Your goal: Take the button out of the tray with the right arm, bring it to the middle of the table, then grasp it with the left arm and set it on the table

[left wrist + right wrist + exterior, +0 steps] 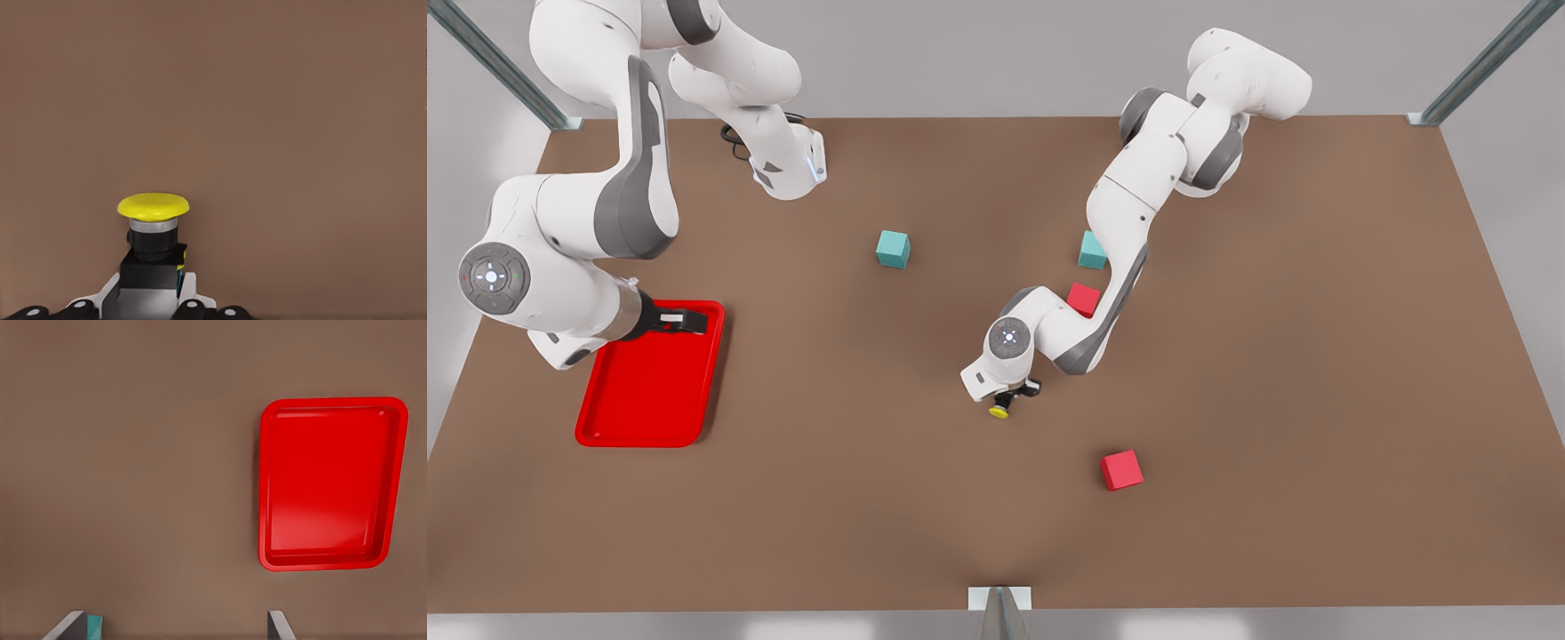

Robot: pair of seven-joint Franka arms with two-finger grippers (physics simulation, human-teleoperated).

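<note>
The button (1000, 412), a yellow domed cap on a black base, sits clamped in the left hand (1009, 402) near the middle of the brown bench (1316, 356). The shallow red tray (649, 436) lies flat at the front view's left.

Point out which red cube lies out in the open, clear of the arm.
The red cube nearest the front view's bottom edge, beyond the left claw holding the button. The other red cube is tucked against that arm.
</note>
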